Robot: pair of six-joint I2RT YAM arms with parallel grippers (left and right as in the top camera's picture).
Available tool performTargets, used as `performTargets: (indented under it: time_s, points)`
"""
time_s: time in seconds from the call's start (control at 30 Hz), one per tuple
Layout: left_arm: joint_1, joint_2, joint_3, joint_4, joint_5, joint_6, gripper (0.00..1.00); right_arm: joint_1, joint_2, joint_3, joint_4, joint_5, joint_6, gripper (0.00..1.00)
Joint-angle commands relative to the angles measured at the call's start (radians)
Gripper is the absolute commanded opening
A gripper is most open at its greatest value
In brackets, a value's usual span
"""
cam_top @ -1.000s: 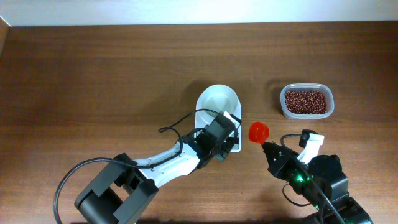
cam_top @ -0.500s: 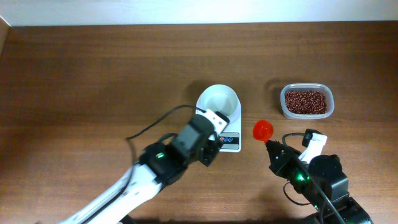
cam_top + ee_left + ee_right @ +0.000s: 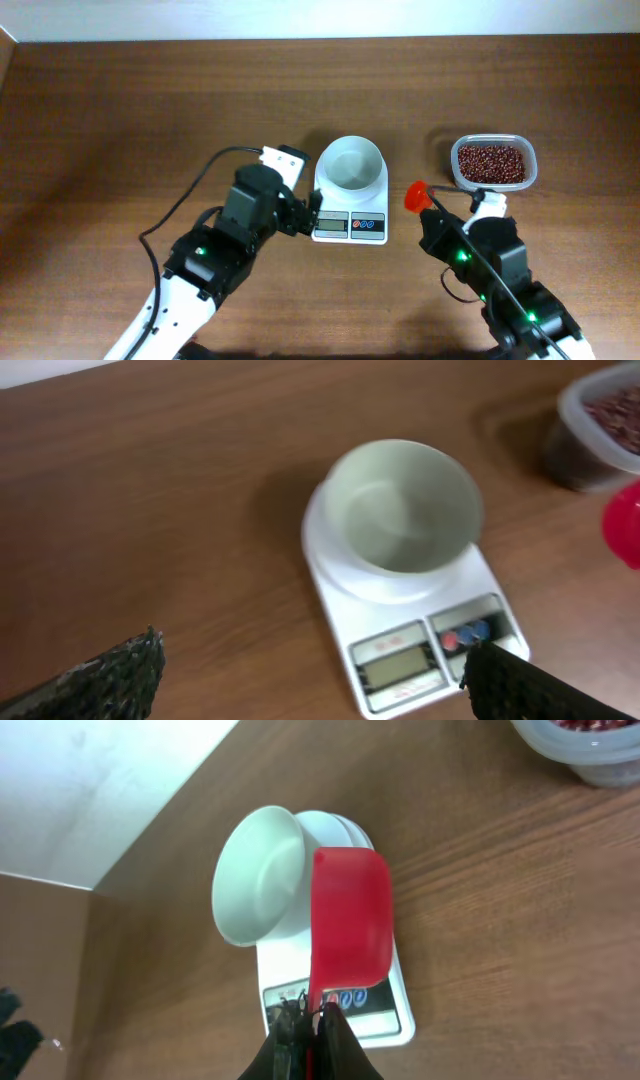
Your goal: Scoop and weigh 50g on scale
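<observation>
Your left pincer (image 3: 308,212) stands wide apart and holds nothing. It sits just left of the scale (image 3: 349,226), level with the display end, near it but not touching. In the left wrist view the scale lies ahead, framed between the two dark fingers (image 3: 110,672). My read is that this arm is only there for the buttons and needs nothing in its grip. The display digits are too small to read.

Your right pincer (image 3: 312,1020) is clamped tight on the handle of the red scoop (image 3: 350,920). The cup points forward and away from the wrist. That hold makes sense, since a handle grip leaves the cup free to dip and tip. No beans show in the cup.

The scale sits mid-bench (image 3: 150,100), with the white bowl (image 3: 351,164) upright on its platform, looking empty. From the right pincer, the scale is off to the left, apart. The clear tub of red beans (image 3: 492,163) is just ahead and to the right. Overhead, the scoop hangs between the scale and the tub, slightly closer to the scale's right edge.

I'd judge the weighing hasn't started yet, and a dip into the tub comes first.
</observation>
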Motion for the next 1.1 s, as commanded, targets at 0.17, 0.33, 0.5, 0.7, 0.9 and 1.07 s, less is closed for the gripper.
performTargets:
  time_s: [0.17, 0.33, 0.5, 0.7, 0.9, 1.07]
  points:
    - [0.065, 0.003, 0.014, -0.006, -0.01, 0.002, 0.64, -0.007, 0.153, 0.011, 0.146, 0.019, 0.004, 0.04]
    - [0.065, 0.042, 0.014, -0.026, -0.01, 0.002, 0.06, -0.012, 0.17, 0.043, 0.147, 0.017, 0.004, 0.04]
    - [0.065, 0.115, 0.014, -0.045, 0.1, 0.002, 0.0, -0.113, 0.17, 0.089, 0.148, -0.122, 0.003, 0.04]
    - [0.023, 0.22, 0.014, -0.049, 0.296, 0.002, 0.0, -0.269, 0.17, 0.093, 0.145, -0.315, -0.001, 0.04]
    - [-0.129, 0.304, 0.014, -0.05, 0.287, 0.002, 0.0, -0.313, 0.17, 0.093, 0.145, -0.397, -0.027, 0.04]
    - [-0.213, 0.38, 0.014, -0.029, 0.201, 0.002, 0.0, -0.313, 0.17, 0.093, 0.144, -0.401, -0.027, 0.04]
